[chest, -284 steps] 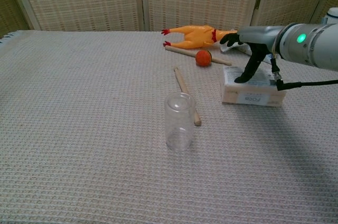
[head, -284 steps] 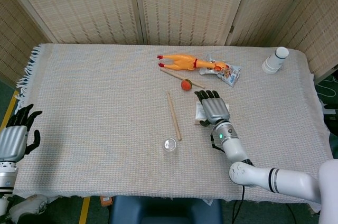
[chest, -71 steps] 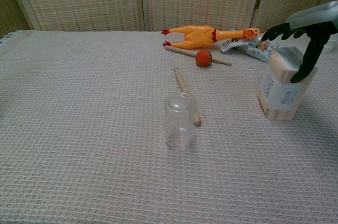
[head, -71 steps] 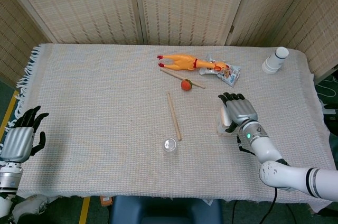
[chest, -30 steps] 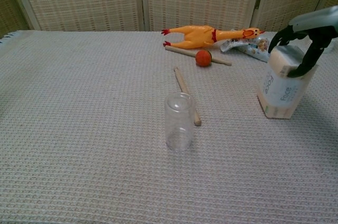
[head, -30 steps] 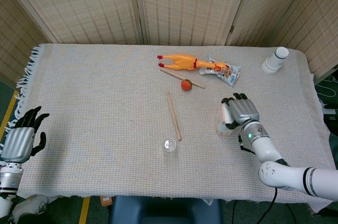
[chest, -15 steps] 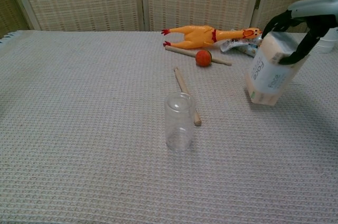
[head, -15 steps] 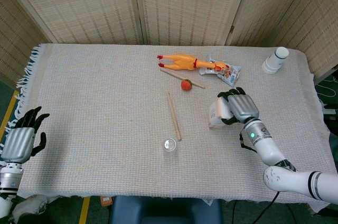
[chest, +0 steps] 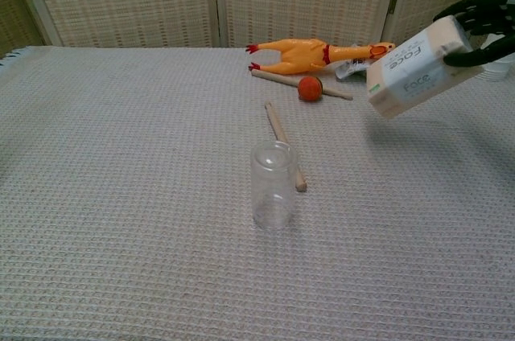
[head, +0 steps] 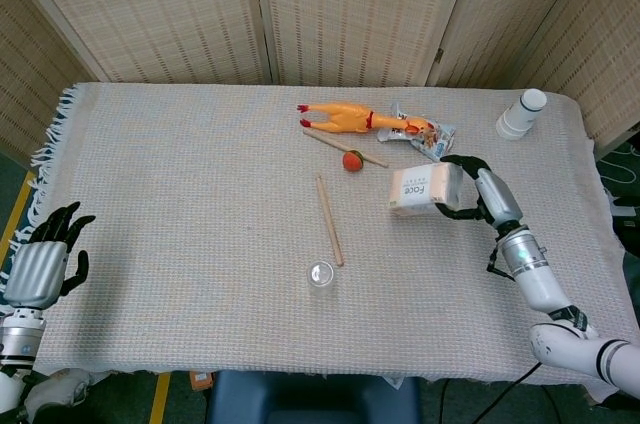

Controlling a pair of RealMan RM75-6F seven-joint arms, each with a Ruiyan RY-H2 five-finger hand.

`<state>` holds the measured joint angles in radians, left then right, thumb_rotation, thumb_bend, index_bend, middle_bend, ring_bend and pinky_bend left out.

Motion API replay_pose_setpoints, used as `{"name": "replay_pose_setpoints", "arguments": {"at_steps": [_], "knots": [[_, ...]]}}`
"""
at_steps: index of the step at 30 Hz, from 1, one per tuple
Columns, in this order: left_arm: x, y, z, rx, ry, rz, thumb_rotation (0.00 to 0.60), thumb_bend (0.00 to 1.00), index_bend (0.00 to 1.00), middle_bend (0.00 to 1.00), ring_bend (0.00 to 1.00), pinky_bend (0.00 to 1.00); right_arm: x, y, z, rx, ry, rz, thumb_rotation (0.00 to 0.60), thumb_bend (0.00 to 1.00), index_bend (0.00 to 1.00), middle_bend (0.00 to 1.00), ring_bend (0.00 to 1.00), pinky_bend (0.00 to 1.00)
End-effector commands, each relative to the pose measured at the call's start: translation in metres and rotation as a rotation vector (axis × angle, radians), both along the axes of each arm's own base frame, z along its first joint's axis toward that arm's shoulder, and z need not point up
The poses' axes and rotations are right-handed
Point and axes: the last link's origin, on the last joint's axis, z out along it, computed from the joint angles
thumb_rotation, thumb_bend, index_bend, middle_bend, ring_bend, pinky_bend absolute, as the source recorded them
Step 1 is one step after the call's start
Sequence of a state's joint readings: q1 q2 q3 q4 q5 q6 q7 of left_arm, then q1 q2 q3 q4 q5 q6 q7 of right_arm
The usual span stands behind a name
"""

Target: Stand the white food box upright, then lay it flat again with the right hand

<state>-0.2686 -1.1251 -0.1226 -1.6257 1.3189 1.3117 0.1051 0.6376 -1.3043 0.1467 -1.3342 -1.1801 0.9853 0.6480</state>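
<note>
Box: white food box (head: 419,189) pinched in my right hand (head: 478,194), fingers (chest: 483,8) wrapped round one end, tilted above the worktop (head: 200,194). Lower slowly, long face down, release once flat.

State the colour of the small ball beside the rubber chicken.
Orange-red ball; it shows best in the chest view.

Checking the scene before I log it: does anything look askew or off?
The white food box is neither upright nor flat: the right hand holds it tilted, apparently off the cloth. Nothing else stands out.
</note>
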Motion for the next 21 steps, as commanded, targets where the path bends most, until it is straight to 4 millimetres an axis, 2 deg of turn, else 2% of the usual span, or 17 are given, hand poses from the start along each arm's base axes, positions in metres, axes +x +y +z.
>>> {"name": "replay_pose_setpoints", "arguments": {"at_steps": [1,4,7,11,21], "knots": [[0.0,0.0,0.0,0.0,0.0,0.0,0.6,0.63,0.19,0.0,0.0,0.17,-0.028,0.005,-0.019,0.007,-0.129,-0.02,0.6,0.55,0.41,0.46,0.28,0.0],[-0.001,0.0,0.0,0.001,0.001,0.003,0.6,0.63,0.19,0.0,0.0,0.17,-0.032,0.005,-0.026,0.036,-0.208,-0.037,0.6,0.55,0.39,0.46,0.27,0.0],[-0.002,0.001,0.001,0.004,0.003,0.007,0.6,0.63,0.19,0.0,0.0,0.17,-0.038,0.009,-0.039,0.108,-0.34,0.011,0.6,0.55,0.4,0.46,0.26,0.0],[-0.002,0.001,0.0,0.004,0.004,0.009,0.6,0.63,0.19,0.0,0.0,0.17,-0.046,0.005,-0.051,0.118,-0.475,0.084,0.6,0.56,0.41,0.46,0.26,0.0],[-0.004,0.002,0.002,0.008,0.002,0.017,0.6,0.63,0.19,0.0,0.0,0.17,-0.054,-0.002,-0.072,0.035,-0.539,0.084,0.6,0.58,0.43,0.46,0.26,0.0]]}}
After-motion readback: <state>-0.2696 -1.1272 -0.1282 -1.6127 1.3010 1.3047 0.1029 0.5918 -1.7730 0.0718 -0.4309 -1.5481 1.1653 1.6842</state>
